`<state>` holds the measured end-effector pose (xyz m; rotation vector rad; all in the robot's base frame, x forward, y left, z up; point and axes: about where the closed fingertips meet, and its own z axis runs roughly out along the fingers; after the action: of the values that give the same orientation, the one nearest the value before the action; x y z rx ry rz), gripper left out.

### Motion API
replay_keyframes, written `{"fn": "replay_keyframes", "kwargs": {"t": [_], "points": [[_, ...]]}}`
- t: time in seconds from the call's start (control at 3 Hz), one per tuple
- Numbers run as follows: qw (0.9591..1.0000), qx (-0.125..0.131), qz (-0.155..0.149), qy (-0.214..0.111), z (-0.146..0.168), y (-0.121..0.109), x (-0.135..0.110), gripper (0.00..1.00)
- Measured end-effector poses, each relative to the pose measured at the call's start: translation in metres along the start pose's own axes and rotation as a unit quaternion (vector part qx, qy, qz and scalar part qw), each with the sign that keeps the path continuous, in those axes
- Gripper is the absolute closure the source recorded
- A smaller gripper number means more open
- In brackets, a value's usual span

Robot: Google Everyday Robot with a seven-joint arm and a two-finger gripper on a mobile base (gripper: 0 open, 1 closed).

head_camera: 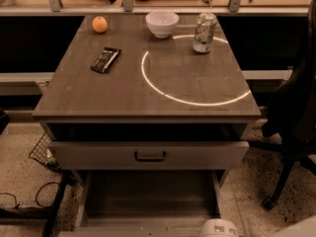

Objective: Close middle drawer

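Observation:
The grey-brown cabinet (148,90) stands in the middle of the camera view. Its top drawer (98,154), with a dark handle (149,156), stands slightly out. Below it the middle drawer (148,196) is pulled far out toward me. Its shallow box is empty and its front runs along the bottom edge of the view. The lowest drawer is hidden. A white rounded part of my gripper (218,228) shows at the bottom edge, right of centre, at the open drawer's front right corner.
On the cabinet top lie an orange (99,24), a white bowl (162,23), a green can (204,32) and a dark snack bar (105,59). A black office chair (291,127) stands to the right. A wire basket (42,149) and cables (29,201) are on the floor at left.

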<state>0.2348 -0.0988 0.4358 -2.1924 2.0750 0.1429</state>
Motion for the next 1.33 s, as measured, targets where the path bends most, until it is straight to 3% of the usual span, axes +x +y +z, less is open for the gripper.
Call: {"fn": "replay_keyframes", "kwargs": {"t": [0.33,0.67,1.33], "points": [[0.9996,-0.013,-0.024,0.008,0.029,0.003,-0.019,1.0],[0.9987,-0.004,-0.049,0.013,0.06,-0.001,-0.037,1.0],[0.996,0.035,-0.075,0.033,0.106,-0.037,-0.052,1.0]]}}
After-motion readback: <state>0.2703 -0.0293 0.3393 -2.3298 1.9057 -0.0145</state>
